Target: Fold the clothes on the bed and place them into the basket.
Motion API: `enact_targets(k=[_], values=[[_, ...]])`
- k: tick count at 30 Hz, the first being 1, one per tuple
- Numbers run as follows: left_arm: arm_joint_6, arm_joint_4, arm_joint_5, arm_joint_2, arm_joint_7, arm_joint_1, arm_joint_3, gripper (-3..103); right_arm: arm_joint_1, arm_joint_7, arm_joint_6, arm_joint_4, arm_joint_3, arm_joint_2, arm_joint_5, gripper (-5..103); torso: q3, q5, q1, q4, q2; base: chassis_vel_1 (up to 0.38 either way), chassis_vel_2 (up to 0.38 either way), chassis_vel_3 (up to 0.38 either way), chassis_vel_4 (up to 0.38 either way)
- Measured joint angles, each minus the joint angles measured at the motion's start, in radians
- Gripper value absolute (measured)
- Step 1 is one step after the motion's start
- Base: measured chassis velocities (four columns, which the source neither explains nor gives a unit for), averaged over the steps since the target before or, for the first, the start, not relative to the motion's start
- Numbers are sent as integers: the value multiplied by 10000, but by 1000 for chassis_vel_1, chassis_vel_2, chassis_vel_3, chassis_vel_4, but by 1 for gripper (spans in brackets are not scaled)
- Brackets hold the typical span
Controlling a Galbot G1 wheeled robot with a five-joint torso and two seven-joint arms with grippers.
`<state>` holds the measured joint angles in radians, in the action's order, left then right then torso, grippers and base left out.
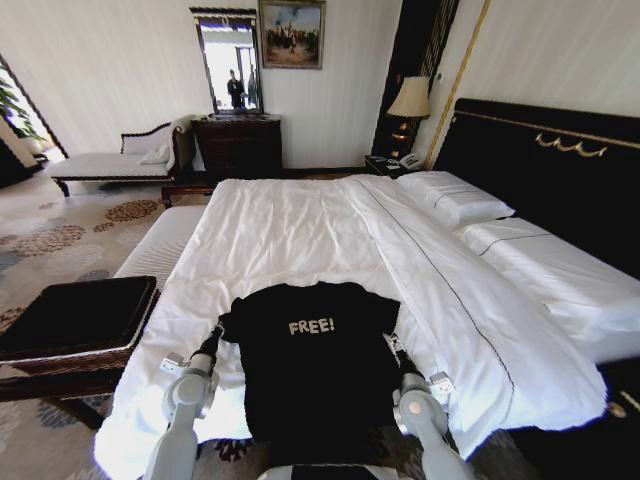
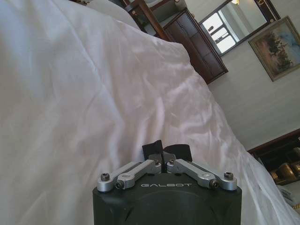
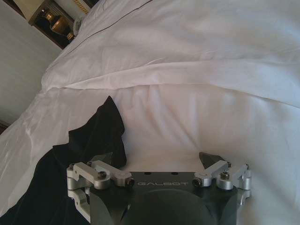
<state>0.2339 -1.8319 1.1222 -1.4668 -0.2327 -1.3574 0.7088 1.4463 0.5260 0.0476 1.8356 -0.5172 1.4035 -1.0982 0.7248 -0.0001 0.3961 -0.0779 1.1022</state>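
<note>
My black T-shirt [image 1: 313, 365] lies flat, lettering up, at the near side of the bed [image 1: 300, 235], its hem hanging over the edge toward me. My left gripper [image 2: 162, 151] sits at the shirt's left sleeve, fingers pressed together, seemingly with nothing between them, though the view is tight. My right gripper [image 3: 157, 161] rests at the right sleeve, fingers spread wide, one over the dark cloth. The basket [image 1: 75, 318] stands beside the bed to my left.

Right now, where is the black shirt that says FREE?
In the head view the black T-shirt lies flat at the near side of the bed, between the left gripper and the right gripper.
</note>
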Motion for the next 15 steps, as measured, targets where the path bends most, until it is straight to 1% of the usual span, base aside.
enact_targets(k=[3, 4, 5, 9, 14, 15], values=[[-98, -102, -186, 11, 7, -98, 74, 0, 13, 0, 1, 5, 12, 29, 30, 100, 0, 0, 0, -1, 0, 0, 0, 0, 0], [-203, -175, -448, 29, 56, -176, 100, 0, 27, 0, 1, 19, 15, 46, 46, 100, 0, 0, 0, -1, 0, 0, 0, 0, 0], [-203, -175, -448, 29, 56, -176, 100, 0, 27, 0, 1, 19, 15, 46, 46, 100, 0, 0, 0, -1, 0, 0, 0, 0, 0], [-391, -318, -1019, 62, 138, -316, 45, 0, 45, 0, 4, 29, 22, 74, 102, 100, 0, 0, 0, 0, 1, 0, 0, 0, 0], [-428, -404, -1131, -10, 63, -408, -3, 0, 65, 3, 8, 49, 51, 121, 168, 100, 0, 1, 0, -1, 0, 0, 0, 0, 0], [-429, -424, -1166, -22, 18, -488, -8, -2, 70, 4, 8, 60, 57, 134, 177, 100, 0, 1, 0, -1, 0, 0, 0, 0, 0]])
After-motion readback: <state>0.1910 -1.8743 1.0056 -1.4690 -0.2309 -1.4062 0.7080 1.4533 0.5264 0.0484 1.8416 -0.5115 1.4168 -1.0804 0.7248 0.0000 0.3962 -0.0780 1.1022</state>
